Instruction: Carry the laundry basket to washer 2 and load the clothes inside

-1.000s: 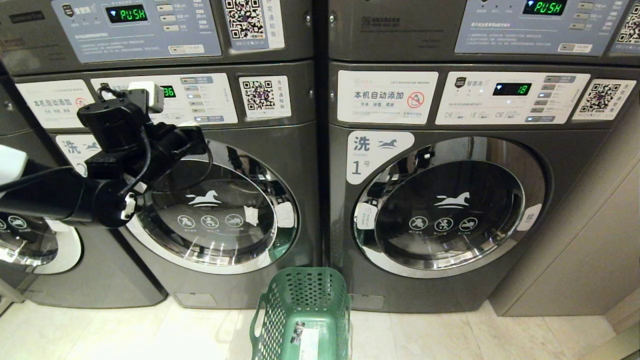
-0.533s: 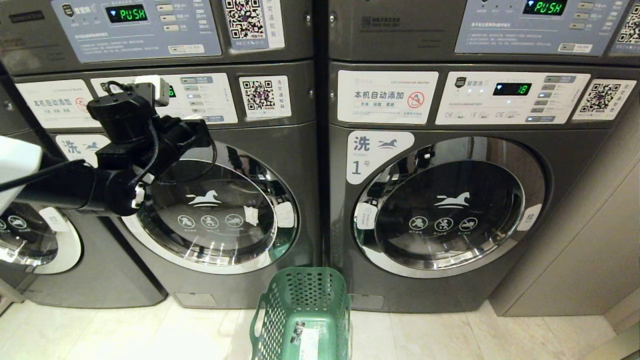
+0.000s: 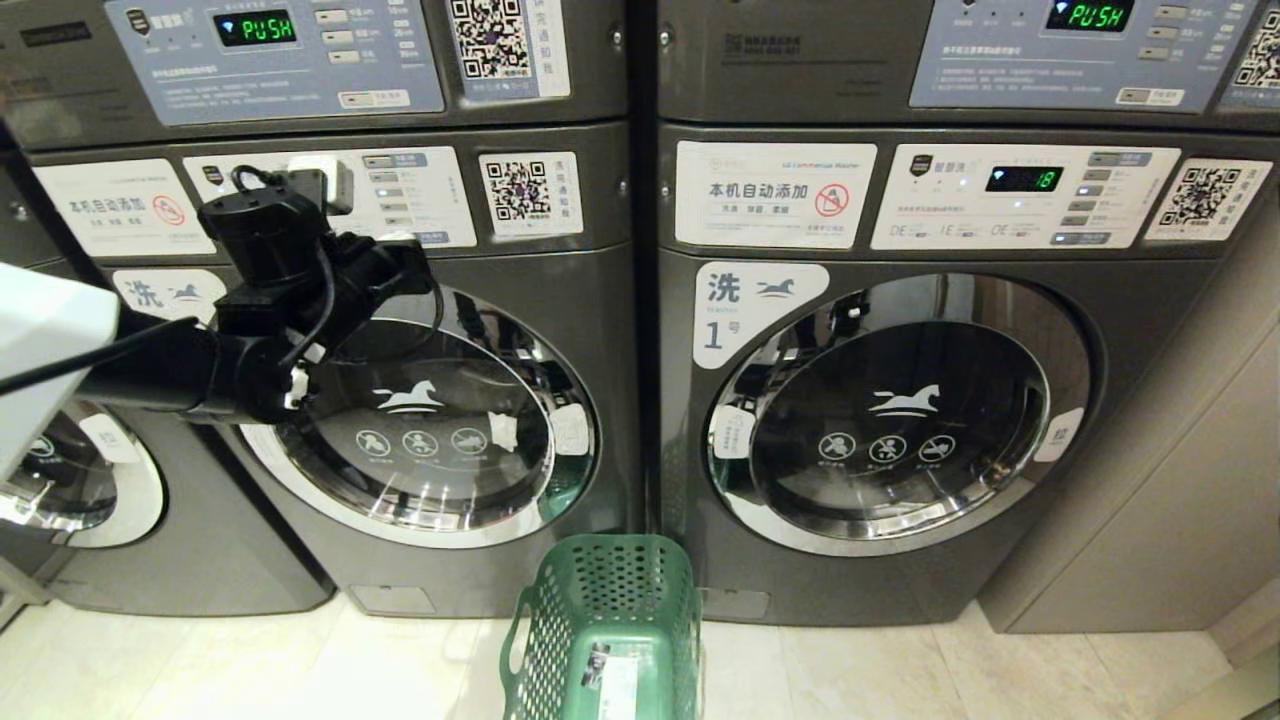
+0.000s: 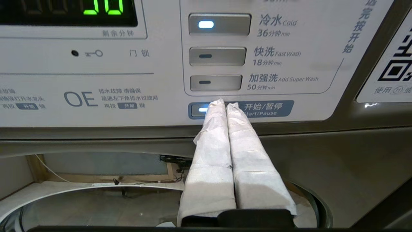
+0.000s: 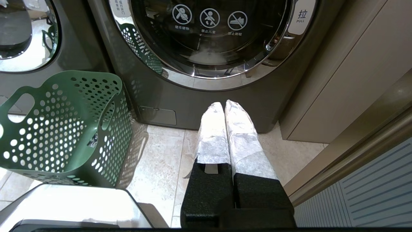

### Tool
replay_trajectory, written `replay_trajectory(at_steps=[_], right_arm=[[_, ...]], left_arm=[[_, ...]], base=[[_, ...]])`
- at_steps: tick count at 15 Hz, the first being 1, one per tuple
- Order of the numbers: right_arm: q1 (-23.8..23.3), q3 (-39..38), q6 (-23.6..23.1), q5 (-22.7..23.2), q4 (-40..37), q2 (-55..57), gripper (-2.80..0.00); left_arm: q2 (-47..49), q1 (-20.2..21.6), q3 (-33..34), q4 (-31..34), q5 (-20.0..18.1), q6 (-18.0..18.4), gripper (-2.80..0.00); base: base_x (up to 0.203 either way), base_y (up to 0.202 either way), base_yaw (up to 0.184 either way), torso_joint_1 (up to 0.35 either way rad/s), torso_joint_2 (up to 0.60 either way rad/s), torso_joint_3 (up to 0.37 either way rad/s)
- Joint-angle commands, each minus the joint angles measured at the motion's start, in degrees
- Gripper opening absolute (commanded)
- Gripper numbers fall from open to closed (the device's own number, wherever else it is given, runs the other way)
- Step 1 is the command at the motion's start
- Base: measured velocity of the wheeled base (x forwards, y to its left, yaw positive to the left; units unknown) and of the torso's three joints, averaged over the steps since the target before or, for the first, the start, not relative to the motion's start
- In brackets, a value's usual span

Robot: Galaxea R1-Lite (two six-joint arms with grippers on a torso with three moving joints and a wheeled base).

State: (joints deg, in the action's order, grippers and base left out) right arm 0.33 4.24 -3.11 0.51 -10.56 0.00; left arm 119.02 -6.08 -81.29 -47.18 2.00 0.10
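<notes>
The laundry basket (image 3: 612, 625) is dark green, dotted with small round holes. Washer 2 (image 3: 440, 420) is dark grey with a chrome-rimmed door and white horse logo.

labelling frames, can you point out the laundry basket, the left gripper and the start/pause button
laundry basket (image 3: 610, 620): head view, perforated back wall.
left gripper (image 4: 225, 103): left wrist view, between its shut fingertips.
start/pause button (image 4: 267, 109): left wrist view, printed blue label.

Left arm (image 3: 200, 375) black, tubular, loose black cable looped along it, white shell section near shoulder. Left end effector (image 4: 225, 104) and right end effector (image 5: 222, 104): fingers wrapped in white tape, black textured bases.
</notes>
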Motion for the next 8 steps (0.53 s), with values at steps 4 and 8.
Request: replay_trajectory(at_steps=[4, 8], right_arm=[[0.0, 0.1, 0.0, 0.0, -0.1, 0.1, -2.80], [0.0, 0.0, 0.0, 0.0, -0.1, 0.1, -2.80]], left_arm=[[1.6, 0.1, -1.8, 1.0, 0.4, 0.1, -2.80], [2.5, 0.2, -1.9, 2.0, 0.7, 0.3, -2.80]], base=[[0.000, 0.000, 0.000, 0.000, 0.00, 0.000], [0.000, 0.000, 0.000, 0.000, 0.00, 0.000]])
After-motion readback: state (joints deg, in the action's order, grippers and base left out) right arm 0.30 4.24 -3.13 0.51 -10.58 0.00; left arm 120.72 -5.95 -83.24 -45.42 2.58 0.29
